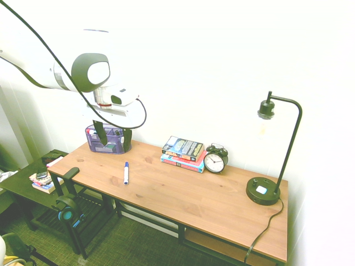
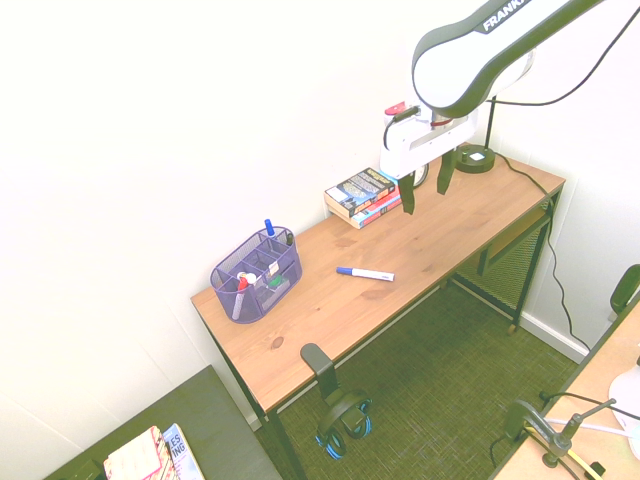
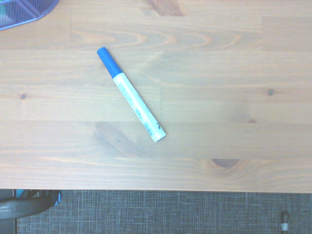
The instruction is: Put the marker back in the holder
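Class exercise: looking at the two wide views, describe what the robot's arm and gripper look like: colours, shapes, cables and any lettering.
The arm is glossy white with rounded, bulging segments and dark joint caps. White lettering starting "FRANK" runs along it in the second exterior view. A black cable loops along it. The gripper has a white boxy body and two slim dark fingers.

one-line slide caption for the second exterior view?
Open pincer hangs above the desk; blue-capped marker lies flat, apart from the purple mesh holder.

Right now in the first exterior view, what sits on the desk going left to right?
Holder → marker → book stack → alarm clock → desk lamp.
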Available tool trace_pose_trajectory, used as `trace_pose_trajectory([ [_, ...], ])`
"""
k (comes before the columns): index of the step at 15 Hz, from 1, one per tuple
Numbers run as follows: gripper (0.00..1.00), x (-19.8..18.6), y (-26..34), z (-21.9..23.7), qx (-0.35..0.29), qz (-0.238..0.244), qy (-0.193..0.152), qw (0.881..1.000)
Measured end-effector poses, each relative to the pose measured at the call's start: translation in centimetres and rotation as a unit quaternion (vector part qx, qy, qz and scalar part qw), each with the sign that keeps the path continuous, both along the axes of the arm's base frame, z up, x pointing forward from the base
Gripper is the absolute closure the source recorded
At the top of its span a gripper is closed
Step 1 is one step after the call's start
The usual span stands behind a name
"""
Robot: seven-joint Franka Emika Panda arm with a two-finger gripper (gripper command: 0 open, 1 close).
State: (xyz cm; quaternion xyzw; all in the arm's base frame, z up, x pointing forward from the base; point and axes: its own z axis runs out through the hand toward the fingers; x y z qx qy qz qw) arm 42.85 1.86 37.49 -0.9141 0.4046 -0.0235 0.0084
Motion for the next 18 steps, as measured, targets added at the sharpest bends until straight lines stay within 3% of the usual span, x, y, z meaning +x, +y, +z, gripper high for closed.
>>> trace_pose_trajectory([
  [9, 0.00, 1.4, 1.6, -1.9, 0.000, 0.036, -0.035, 0.999],
  [18, 0.00, 0.6, 4.6, -9.6, 0.017, 0.074, -0.039, 0.996],
])
